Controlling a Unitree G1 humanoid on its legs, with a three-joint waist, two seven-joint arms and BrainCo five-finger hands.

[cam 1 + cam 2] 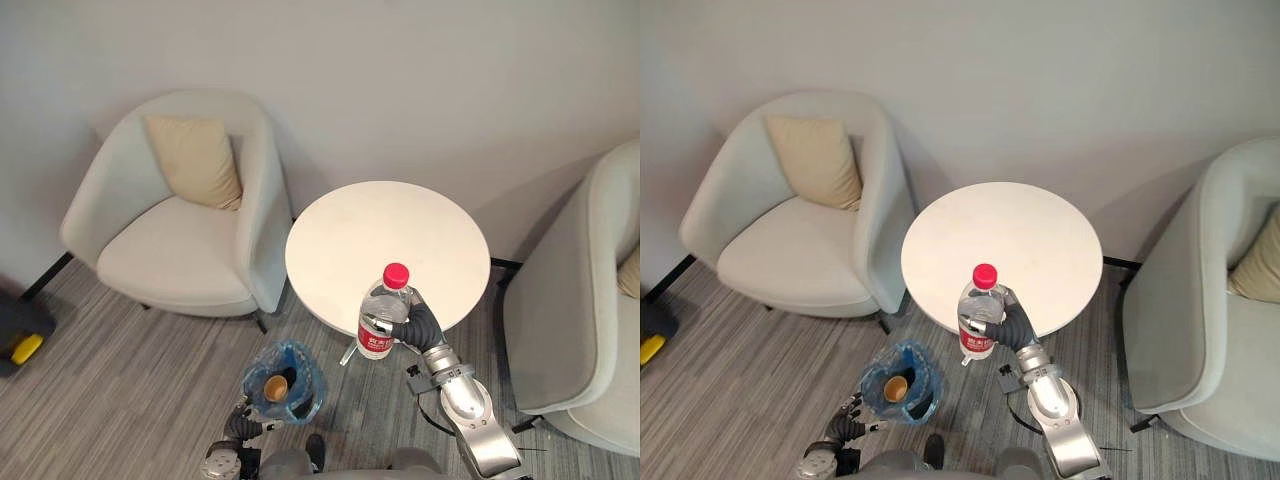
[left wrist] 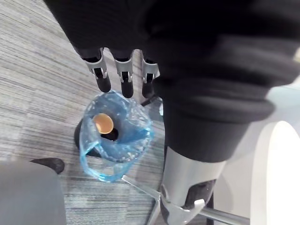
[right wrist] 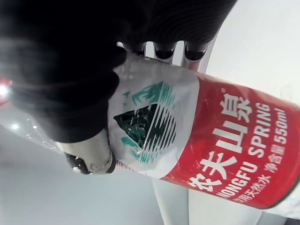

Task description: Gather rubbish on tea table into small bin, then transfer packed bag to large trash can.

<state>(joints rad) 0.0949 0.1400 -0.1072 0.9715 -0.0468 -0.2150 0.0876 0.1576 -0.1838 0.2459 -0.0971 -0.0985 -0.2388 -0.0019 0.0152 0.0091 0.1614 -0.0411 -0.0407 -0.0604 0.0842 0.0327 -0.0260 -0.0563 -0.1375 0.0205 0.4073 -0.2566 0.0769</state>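
Stage: early-mid, by my read; rubbish going in, bagging and carry-out not yet done.
Done: 1 brown paper cup (image 1: pixel 275 386) already in the small bin (image 1: pixel 312 372).
In hand: water bottle (image 1: pixel 383 318), red cap on, upright at the near edge of the tea table (image 1: pixel 390 225); can't tell if its base touches the top.
R hand (image 1: pixel 420 326): fingers and thumb wrapped tight round the bottle's label, as the right wrist view shows.
L hand (image 1: pixel 243 424): low, just beside the bin on the robot's side; fingers (image 2: pixel 104 80) straight and slightly apart, holding nothing, pointing at the bag's mouth.
Table: rest of the top is bare, so this looks like the last item.
Small bin: on the floor between the table base and the robot, lined w/ blue bag (image 2: pixel 136 129), mouth open and crumpled, handles loose. Contents: the 1 cup, mouth up; nothing else I can make out.
Left to do: bottle into bin, close the bag, lift it out, take it to the large trash can.
Nearby: pale armchair (image 1: pixel 170 245) w/ beige cushion (image 1: pixel 195 160), well apart from the bin.
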